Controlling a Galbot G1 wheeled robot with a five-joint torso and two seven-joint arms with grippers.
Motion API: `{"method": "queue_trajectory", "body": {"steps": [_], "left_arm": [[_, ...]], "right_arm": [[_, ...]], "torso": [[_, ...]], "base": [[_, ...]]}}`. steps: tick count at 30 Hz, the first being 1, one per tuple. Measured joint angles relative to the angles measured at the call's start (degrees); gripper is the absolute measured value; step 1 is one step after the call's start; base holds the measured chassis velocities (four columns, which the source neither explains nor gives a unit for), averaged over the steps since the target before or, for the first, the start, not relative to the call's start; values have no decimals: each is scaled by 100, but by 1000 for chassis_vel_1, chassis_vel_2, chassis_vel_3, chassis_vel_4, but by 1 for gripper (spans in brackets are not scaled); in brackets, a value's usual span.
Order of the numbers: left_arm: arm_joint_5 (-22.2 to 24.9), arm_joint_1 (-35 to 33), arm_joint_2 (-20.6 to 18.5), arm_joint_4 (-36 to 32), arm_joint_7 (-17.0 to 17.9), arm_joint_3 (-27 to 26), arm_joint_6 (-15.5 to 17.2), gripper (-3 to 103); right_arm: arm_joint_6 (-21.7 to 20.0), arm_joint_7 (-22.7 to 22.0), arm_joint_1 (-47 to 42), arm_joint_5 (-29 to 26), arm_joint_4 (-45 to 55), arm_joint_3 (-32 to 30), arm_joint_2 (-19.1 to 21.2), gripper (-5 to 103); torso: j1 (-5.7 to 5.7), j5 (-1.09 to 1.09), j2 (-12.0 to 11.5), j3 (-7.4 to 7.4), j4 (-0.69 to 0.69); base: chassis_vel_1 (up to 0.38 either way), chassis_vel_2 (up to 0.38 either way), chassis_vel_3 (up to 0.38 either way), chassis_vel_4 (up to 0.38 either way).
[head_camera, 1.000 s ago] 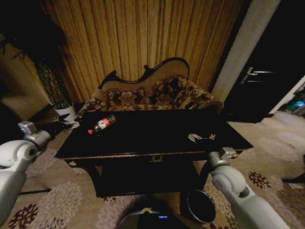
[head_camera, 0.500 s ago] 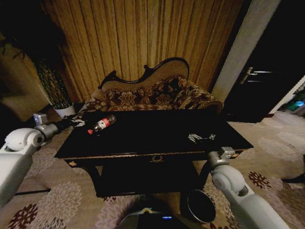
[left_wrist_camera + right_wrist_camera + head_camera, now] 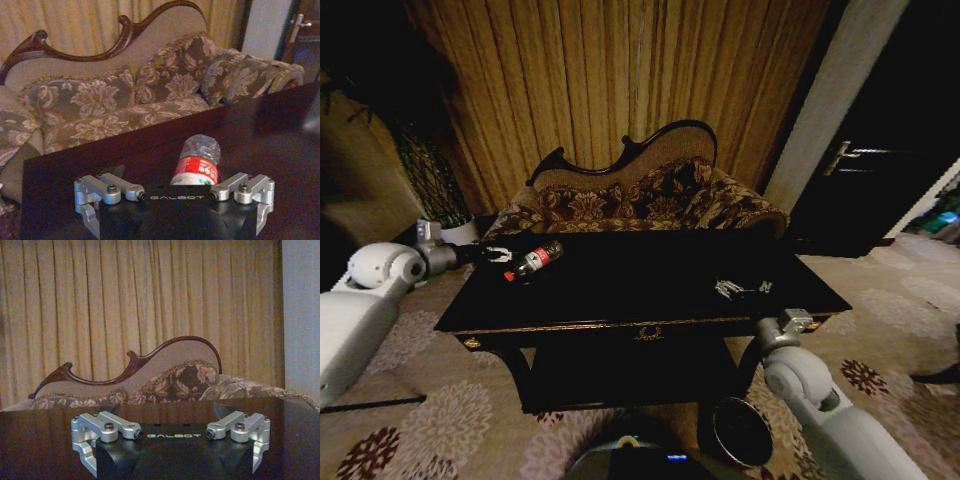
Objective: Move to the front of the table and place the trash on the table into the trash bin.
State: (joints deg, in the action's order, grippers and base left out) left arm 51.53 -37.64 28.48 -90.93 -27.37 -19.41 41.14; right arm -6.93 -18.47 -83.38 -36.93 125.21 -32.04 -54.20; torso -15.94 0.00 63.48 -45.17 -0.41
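On the black table (image 3: 650, 300), near its left far corner, lies the trash: a clear plastic bottle (image 3: 533, 260) with a red label and cap, on its side. My left gripper (image 3: 498, 254) hovers open just left of the bottle, well above the tabletop. In the left wrist view the bottle (image 3: 197, 161) lies straight ahead between the spread fingers of that gripper (image 3: 175, 197). My right gripper (image 3: 740, 290) stands open over the table's right front part, nothing in it; the right wrist view shows it (image 3: 170, 435) above the dark tabletop (image 3: 45, 440). The trash bin (image 3: 741, 431) stands on the carpet below the table's front right corner.
An ornate patterned sofa (image 3: 640, 200) stands close behind the table, with curtains behind it. A white plant pot (image 3: 458, 232) sits on the floor at the left, beyond my left arm. A dark door (image 3: 880, 170) is at the right. Patterned carpet surrounds the table.
My left arm has swung right and down, bringing its gripper from off the table's left edge to right beside the bottle. The right arm and the bottle have stayed put.
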Motion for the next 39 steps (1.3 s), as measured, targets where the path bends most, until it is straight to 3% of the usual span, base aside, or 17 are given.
{"method": "queue_trajectory", "body": {"steps": [12,24,39], "left_arm": [[-197,662,-51,413,-421,857,-14,100],[-692,834,133,612,-615,1045,-138,100],[-680,749,319,601,-632,1034,-145,100]], "right_arm": [[43,1,35,21,-84,12,1,100],[53,1,28,27,-118,-14,10,100],[53,12,72,0,-152,15,82,100]], "torso": [[0,0,0,0,1],[0,0,0,0,1],[0,0,0,0,1]], "base": [[0,0,0,0],[0,0,0,0],[0,0,0,0]]}}
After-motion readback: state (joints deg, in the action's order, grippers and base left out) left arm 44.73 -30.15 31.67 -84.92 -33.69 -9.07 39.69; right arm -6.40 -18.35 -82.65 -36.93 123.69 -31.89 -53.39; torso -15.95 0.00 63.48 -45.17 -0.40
